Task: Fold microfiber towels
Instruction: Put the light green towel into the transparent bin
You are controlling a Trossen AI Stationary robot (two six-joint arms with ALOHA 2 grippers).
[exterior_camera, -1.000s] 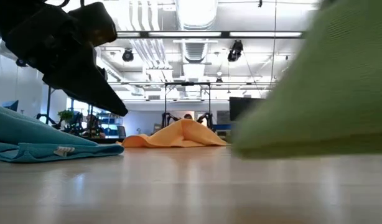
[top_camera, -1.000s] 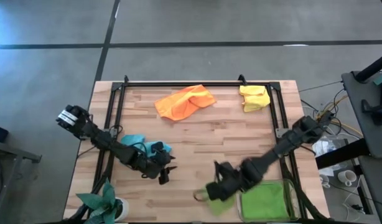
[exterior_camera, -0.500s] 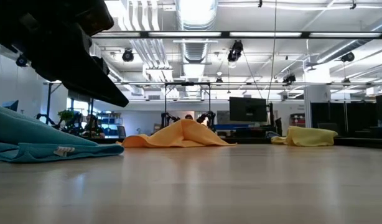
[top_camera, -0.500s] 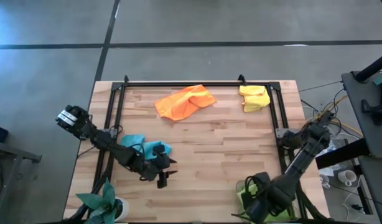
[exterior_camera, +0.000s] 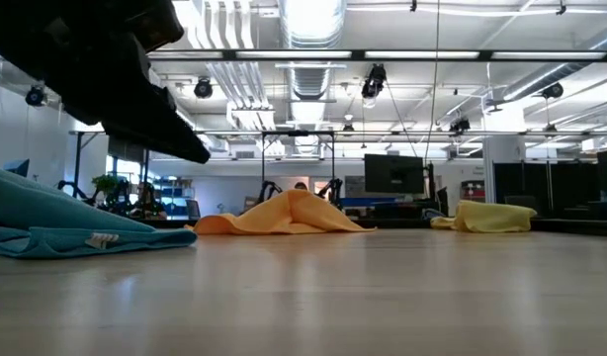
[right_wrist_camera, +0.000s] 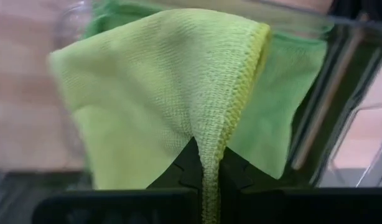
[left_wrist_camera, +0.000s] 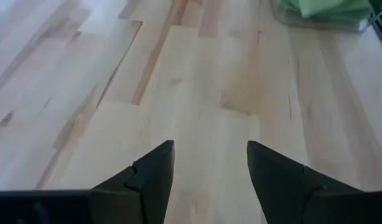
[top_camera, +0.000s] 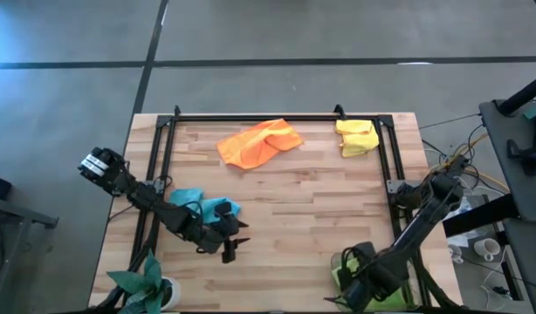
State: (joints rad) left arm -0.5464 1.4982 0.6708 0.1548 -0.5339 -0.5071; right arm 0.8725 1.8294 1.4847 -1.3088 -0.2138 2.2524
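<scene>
High view takes in the whole wooden table (top_camera: 285, 201). The orange towel (top_camera: 259, 143) lies crumpled at the far edge, well ahead of both grippers, and the smaller yellow towel (top_camera: 356, 137) is bunched near the far right corner. The light blue towel (top_camera: 202, 206) sits right behind the left gripper (top_camera: 230, 248).

Right wrist view shows what the overhead picture mostly hides: the right gripper (right_wrist_camera: 202, 171) has its fingers pinched tight on a fold of the yellow-green towel (right_wrist_camera: 172, 93), which stands up from the jaws with a knitted hem down one edge. It hangs over a darker green towel (right_wrist_camera: 290, 99) in the clear tray (right_wrist_camera: 328, 74) at the table's near right corner.

Left wrist view shows the left jaws half open over bare wood, gripping nothing.

Low view shows a small white tag (exterior_camera: 101, 238) on the blue towel's edge; no writing can be read.
</scene>
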